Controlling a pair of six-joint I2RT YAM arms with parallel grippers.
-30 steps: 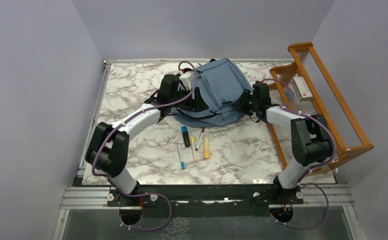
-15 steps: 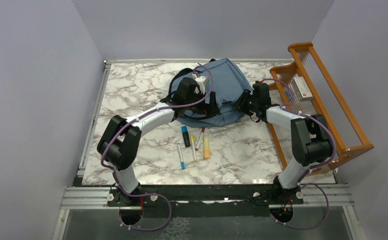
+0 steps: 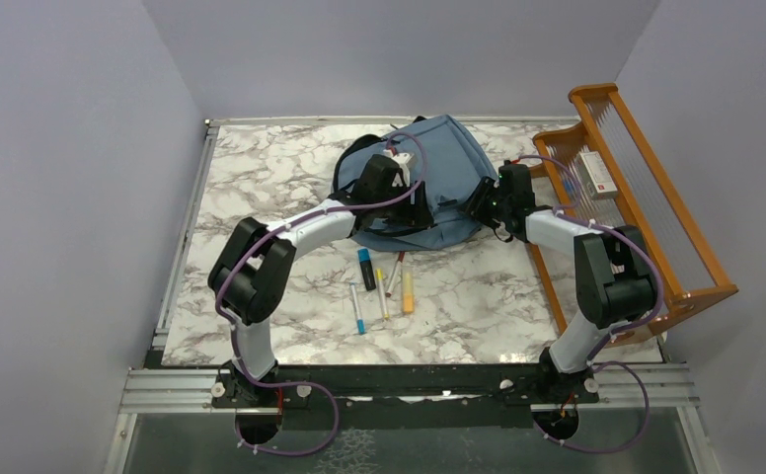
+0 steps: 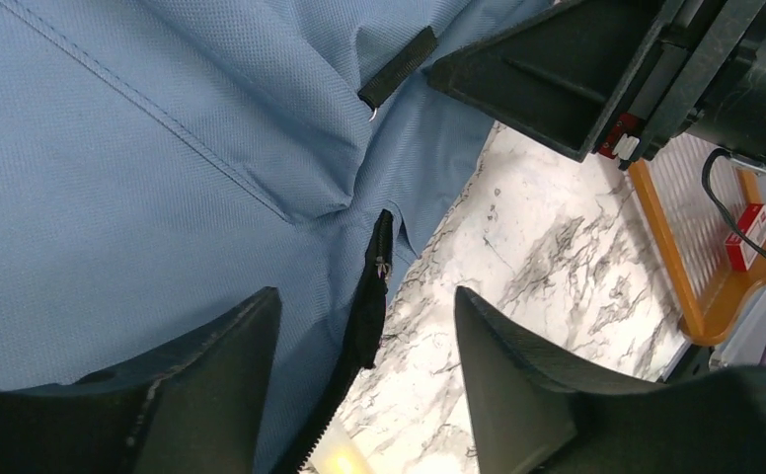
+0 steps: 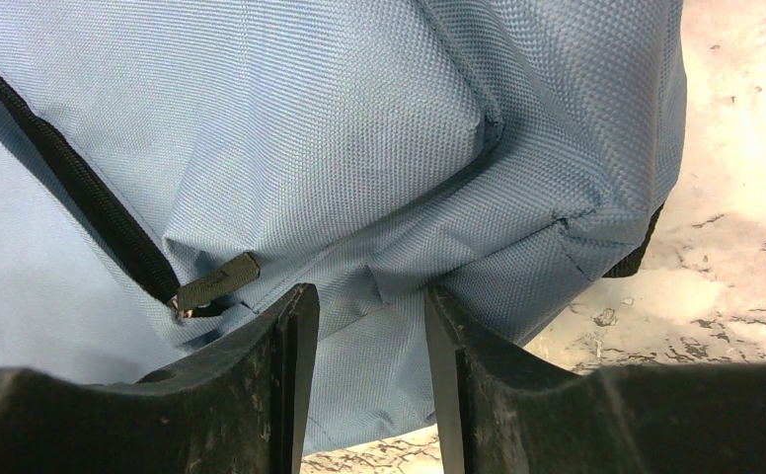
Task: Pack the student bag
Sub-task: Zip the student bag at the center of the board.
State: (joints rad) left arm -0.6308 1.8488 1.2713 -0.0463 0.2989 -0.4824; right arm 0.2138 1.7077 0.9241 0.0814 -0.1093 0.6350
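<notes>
The student bag [image 3: 445,163], dusty blue with black zip lines, lies at the back middle of the marble table. My left gripper [image 3: 417,205] hangs over its near edge, open. Between the jaws in the left wrist view [image 4: 364,321] runs the black zip end with its small pull [image 4: 380,267], touching neither finger. My right gripper [image 3: 482,203] is at the bag's right side. In the right wrist view it [image 5: 369,306] is part open over a fold of blue bag fabric [image 5: 379,326], with a black pull tab [image 5: 216,283] just to the left.
Several pens and markers lie in front of the bag: a black-blue marker [image 3: 366,269], a blue pen [image 3: 357,308], an orange highlighter [image 3: 408,292]. An orange wooden rack [image 3: 655,212] with a white-red box [image 3: 596,174] stands along the right edge.
My left arm has moved a little to the right and lower over the bag, and its jaws widened then narrowed. The right gripper and the bag have stayed put.
</notes>
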